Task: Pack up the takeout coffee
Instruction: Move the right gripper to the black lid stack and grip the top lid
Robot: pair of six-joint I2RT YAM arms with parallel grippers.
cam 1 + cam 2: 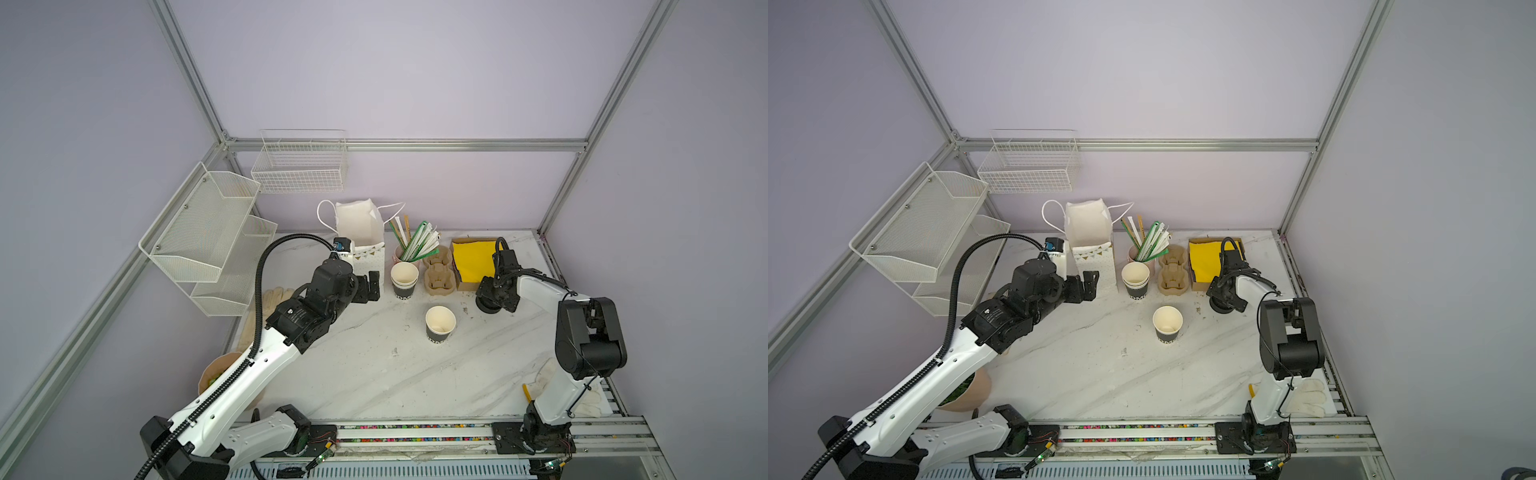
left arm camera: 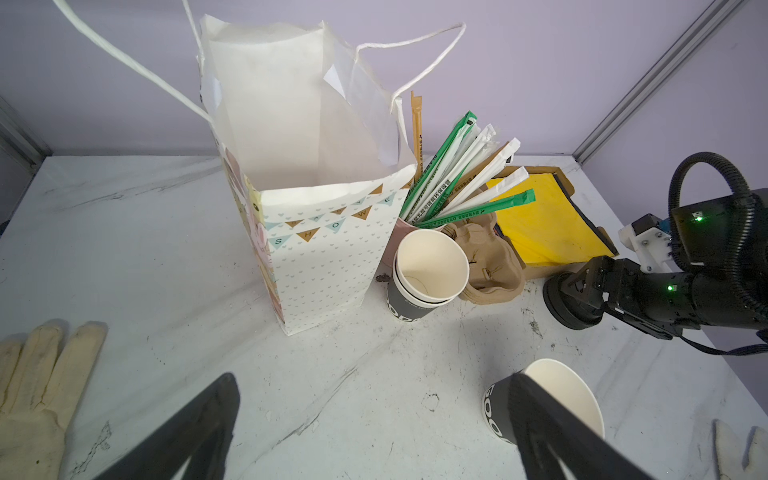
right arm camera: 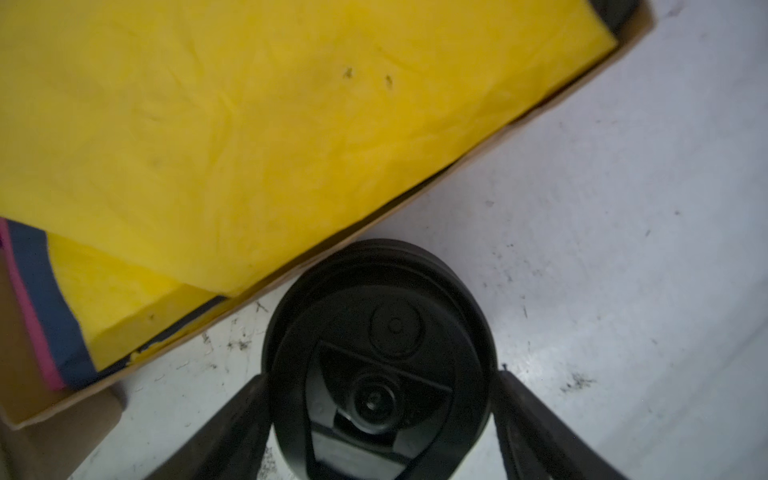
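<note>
One takeout coffee (image 2: 557,386), "SOO" | left jaws apart | right jaws astride lid (image 3: 380,357), grip unclear

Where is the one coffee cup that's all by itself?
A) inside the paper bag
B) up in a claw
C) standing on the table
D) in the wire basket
C: the lone coffee cup stands upright on the marble table, out in the open and apart from the paper bag, with nothing touching it.
</note>
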